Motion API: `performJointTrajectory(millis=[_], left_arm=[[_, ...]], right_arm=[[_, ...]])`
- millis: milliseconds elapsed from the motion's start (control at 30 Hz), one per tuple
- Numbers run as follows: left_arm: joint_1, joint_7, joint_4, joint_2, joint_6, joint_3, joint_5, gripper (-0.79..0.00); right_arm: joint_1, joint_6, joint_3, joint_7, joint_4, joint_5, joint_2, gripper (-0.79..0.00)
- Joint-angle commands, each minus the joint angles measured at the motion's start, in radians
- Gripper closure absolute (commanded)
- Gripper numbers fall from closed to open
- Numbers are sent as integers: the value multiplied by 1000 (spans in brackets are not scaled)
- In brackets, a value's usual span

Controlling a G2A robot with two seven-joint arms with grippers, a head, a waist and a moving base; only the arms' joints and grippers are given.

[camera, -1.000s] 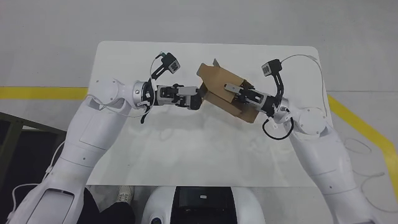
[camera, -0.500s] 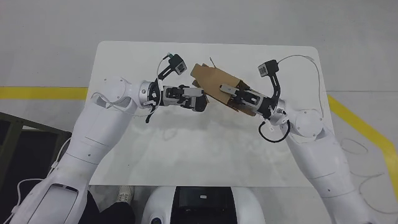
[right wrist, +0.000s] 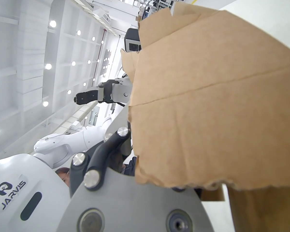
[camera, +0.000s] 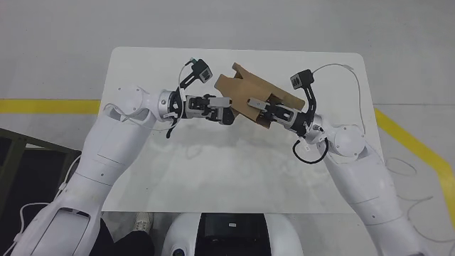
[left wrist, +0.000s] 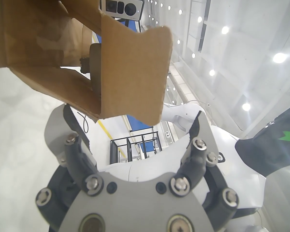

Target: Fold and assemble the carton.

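The brown carton (camera: pixel 249 89) is held above the middle of the white table (camera: pixel 142 178), partly folded, with flaps sticking out toward the back. My right gripper (camera: pixel 257 104) is shut on the carton's wall; one dark finger (left wrist: pixel 94 68) shows inside the box. In the right wrist view the carton (right wrist: pixel 207 97) covers most of that gripper, leaving one finger (right wrist: pixel 112 143) in sight. My left gripper (camera: pixel 229 112) stands open at the carton's near left corner. In its wrist view the left gripper (left wrist: pixel 131 119) has a loose flap of the carton (left wrist: pixel 135 73) hanging just past its fingertips.
A thin white cable (camera: pixel 348 67) loops over the back right corner of the table. The table's front half is bare white surface. Both forearms meet at the middle, one from each side.
The right arm has carried the carton to the left and farther back, turning it. The left gripper has shifted slightly right and stays at the carton's left corner.
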Motion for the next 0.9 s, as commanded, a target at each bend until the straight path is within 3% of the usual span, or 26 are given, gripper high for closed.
performJointTrajectory(millis=[0,500,867], left_arm=[[1,-1,-2,0,2,-2,1,-785],[10,5,-4,6,-2,-32,26,-785],[74,73,-4,44,-8,-157,128,-785]], right_arm=[[0,-1,0,-2,2,0,0,0],[2,-6,16,7,24,10,0,0],[11,48,63,202,55,127,16,0]])
